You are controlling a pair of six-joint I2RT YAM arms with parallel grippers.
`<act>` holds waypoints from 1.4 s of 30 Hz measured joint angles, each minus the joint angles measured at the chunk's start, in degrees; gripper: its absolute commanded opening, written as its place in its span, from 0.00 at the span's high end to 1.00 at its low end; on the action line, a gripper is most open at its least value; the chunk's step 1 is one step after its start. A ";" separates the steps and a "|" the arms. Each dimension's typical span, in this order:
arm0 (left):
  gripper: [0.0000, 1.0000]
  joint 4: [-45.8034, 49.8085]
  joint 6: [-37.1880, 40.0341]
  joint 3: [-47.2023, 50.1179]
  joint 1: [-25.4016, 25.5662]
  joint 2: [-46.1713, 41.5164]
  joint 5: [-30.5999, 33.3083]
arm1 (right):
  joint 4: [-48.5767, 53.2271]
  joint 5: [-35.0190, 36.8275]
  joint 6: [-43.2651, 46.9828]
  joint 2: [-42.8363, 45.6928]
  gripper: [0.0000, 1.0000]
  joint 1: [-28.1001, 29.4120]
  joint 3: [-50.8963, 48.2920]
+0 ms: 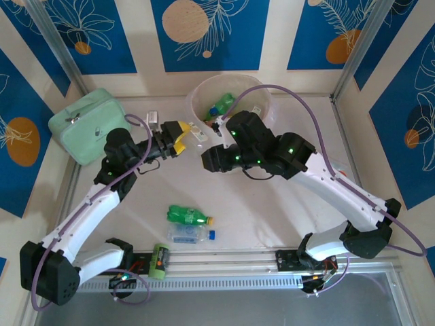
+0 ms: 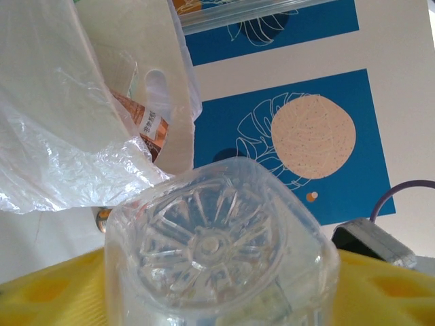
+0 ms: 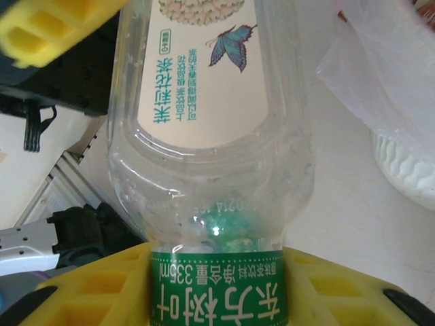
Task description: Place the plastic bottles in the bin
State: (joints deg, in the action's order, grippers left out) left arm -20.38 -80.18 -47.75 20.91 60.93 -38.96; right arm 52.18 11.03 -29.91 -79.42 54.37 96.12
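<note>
Handover is how I read this one. The clear bottle (image 3: pixel 211 136) is held between both arms, just beside the bin (image 1: pixel 198 95) and not in it yet. My right gripper (image 3: pixel 216 288) is clamped on the bottle's green-banded narrow end. The left gripper (image 2: pixel 217 302) has its yellow fingers on either side of the base, and I honestly can't tell if they're pressing on it or standing clear.

What I'd do: make sure the left is fully off before the right moves, otherwise the bottle twists in the grip. Then carry it over the rim, get it past the floppy liner (image 2: pixel 61 136), and only then let go. A green bottle (image 1: pixel 187 215) and a second clear bottle (image 1: pixel 189 234) lie on the table (image 1: pixel 272 204) — those come next.
</note>
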 measured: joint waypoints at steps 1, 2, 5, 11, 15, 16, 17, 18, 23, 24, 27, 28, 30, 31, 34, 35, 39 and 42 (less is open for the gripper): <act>0.00 0.33 0.22 0.00 -0.02 -0.04 0.17 | 0.48 0.52 0.07 -0.13 0.70 -0.17 0.57; 0.00 1.11 1.07 -0.04 -0.02 -0.22 0.68 | 1.11 1.05 0.20 -0.33 0.69 -0.48 1.42; 0.00 6.54 5.03 -1.22 -0.02 -1.51 2.99 | 2.86 2.36 1.14 -1.16 0.68 -3.02 4.70; 0.00 20.68 14.25 -3.65 -0.07 -7.37 10.10 | 3.89 2.05 3.30 -3.82 0.67 -16.39 13.25; 0.00 27.69 17.55 -3.74 -0.07 -9.49 14.47 | 4.04 1.46 4.31 -7.65 0.67 -24.41 16.90; 0.00 29.09 18.01 -3.74 -0.07 -9.73 15.32 | 4.07 1.05 4.63 -8.98 0.66 -25.92 17.46; 0.00 30.08 18.43 -3.61 -0.07 -9.90 16.00 | 4.11 0.72 5.01 -10.45 0.66 -27.08 18.03; 0.00 30.86 18.75 -3.43 -0.07 -10.08 16.55 | 4.13 0.50 5.35 -11.67 0.66 -27.85 18.49; 0.04 34.25 19.19 -1.40 -0.07 -11.10 18.71 | 4.55 0.83 7.45 -17.64 0.43 -29.66 19.82; 0.04 34.86 19.19 -0.81 -0.07 -11.30 19.15 | 4.61 1.05 7.96 -18.29 0.35 -29.83 19.82; 0.05 36.81 18.82 1.09 -0.07 -11.61 20.26 | 4.87 2.12 8.41 -19.52 0.25 -30.47 19.82; 0.05 37.68 18.69 1.75 -0.07 -11.67 20.68 | 4.96 2.49 8.33 -19.58 0.24 -30.75 19.82; 0.08 39.45 18.51 2.82 -0.07 -11.78 21.46 | 4.96 3.06 8.28 -19.58 0.24 -31.01 19.82; 0.09 40.39 18.29 3.34 -0.07 -11.85 21.75 | 4.96 3.37 8.28 -19.56 0.23 -31.01 19.82; 0.12 44.00 17.73 4.17 -0.07 -12.07 22.95 | 4.96 4.94 8.31 -19.47 0.23 -30.14 19.82; 0.13 45.20 17.66 4.35 -0.07 -12.15 23.21 | 4.94 5.77 8.33 -19.26 0.23 -29.14 19.82; 0.16 49.72 16.98 5.60 -0.04 -12.94 24.55 | 4.76 8.68 8.33 -16.37 0.23 -22.88 19.34; 0.17 52.74 16.04 7.04 0.00 -13.66 25.57 | 3.65 10.36 8.31 -11.06 0.23 -17.20 16.70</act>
State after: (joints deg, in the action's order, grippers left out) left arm 32.36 -64.14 -40.71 20.91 47.27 -13.39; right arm 55.83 21.39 -21.61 -90.48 37.17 112.81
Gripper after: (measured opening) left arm 0.842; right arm 0.773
